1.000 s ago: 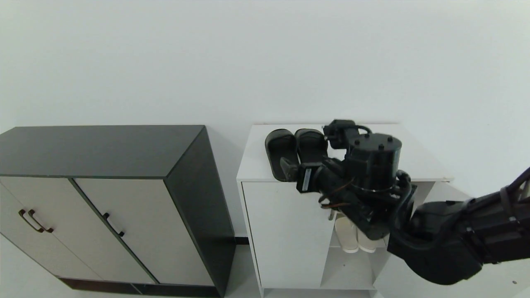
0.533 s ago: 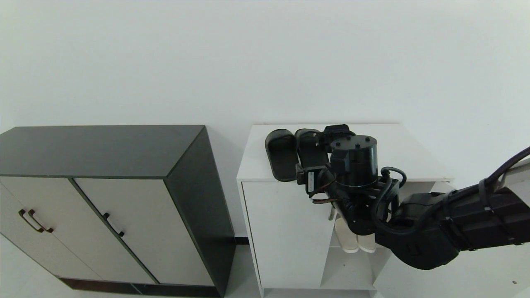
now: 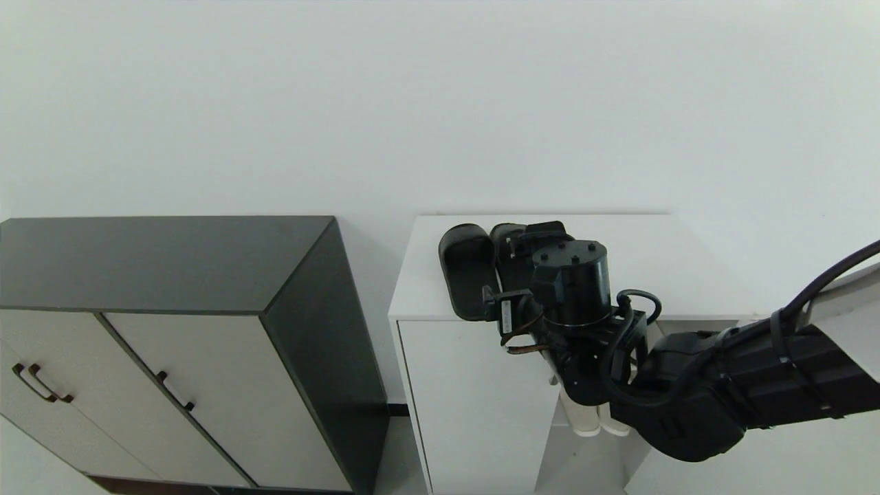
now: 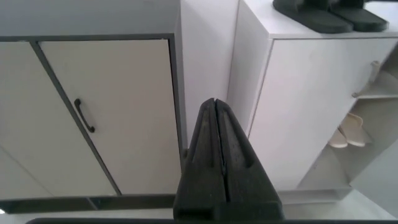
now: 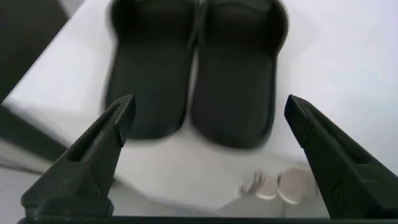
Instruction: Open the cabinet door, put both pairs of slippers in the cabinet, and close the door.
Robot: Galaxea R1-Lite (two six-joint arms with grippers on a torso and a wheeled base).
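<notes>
Black rubber slipper pair (image 3: 471, 275) sits atop white cabinet (image 3: 474, 399); R gripper (image 5: 209, 106) jaws spread wide above it; L gripper (image 4: 215, 106) jaws pressed together.

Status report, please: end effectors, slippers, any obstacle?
Right end effector open, near black slippers on top of cabinet. Left end effector shut, empty. White slippers inside cabinet. No obstacle seen.

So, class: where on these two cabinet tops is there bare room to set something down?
Bare: the white cabinet top from the black slippers across to its right edge; also the whole top of the dark cabinet. Crowded: the white top's left side, where the open right gripper hangs over the slippers.
</notes>
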